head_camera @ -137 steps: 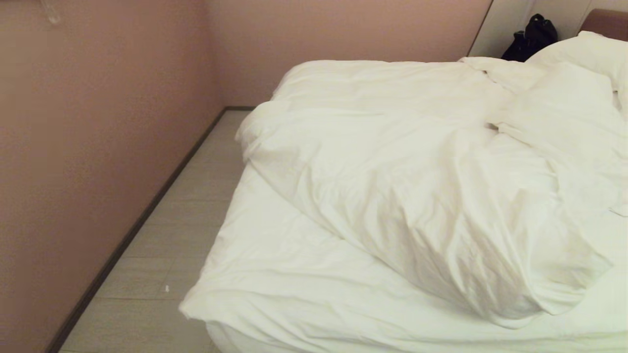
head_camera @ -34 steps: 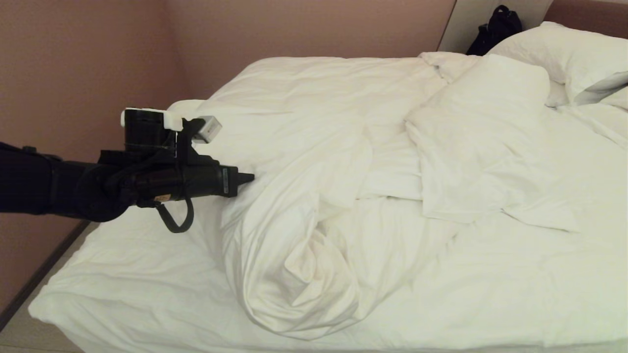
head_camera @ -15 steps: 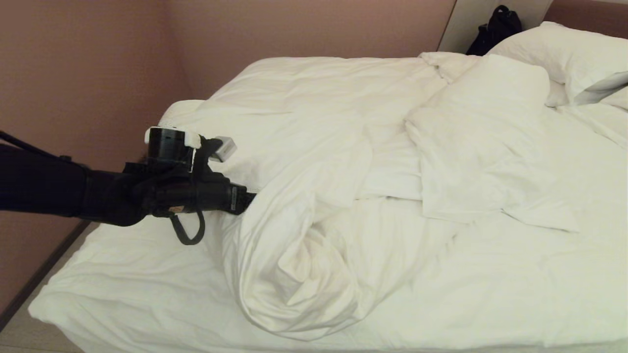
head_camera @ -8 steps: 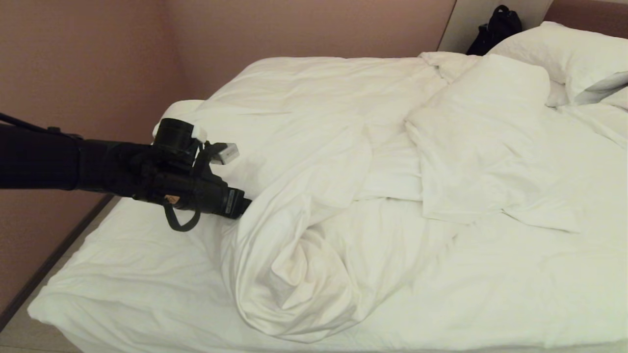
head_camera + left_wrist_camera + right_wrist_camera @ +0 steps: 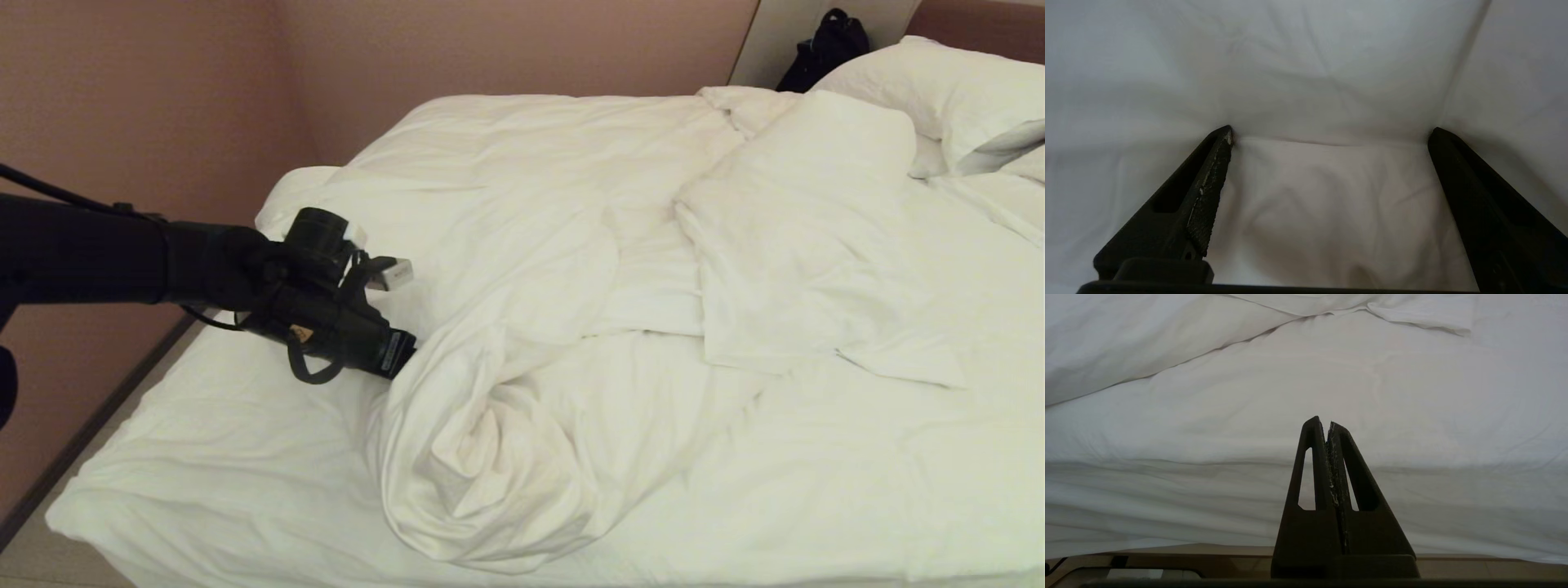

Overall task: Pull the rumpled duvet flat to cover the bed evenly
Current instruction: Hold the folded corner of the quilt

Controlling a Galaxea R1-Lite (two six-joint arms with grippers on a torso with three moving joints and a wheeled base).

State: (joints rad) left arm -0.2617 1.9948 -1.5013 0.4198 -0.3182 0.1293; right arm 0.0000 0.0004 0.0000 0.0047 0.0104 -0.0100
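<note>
Reaching with left hand (image 5: 408,359), spread fully wide and empty, tips pressed at the rolled fold of the duvet (image 5: 522,343), bunched mid-bed (image 5: 122,498) with bare sheet (image 5: 229,441) beside; advisable: drive both fingers (image 5: 1208,196) deeper round the thick roll before closing, then draw toward the uncovered corner; right hand (image 5: 1329,424) closed, empty, parked by the bed edge.

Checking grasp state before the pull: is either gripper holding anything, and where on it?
Nothing held. The left gripper is open, fingers pushed against the duvet at its rolled fold but not closed on it. The right gripper is shut on nothing, off the bed.
</note>
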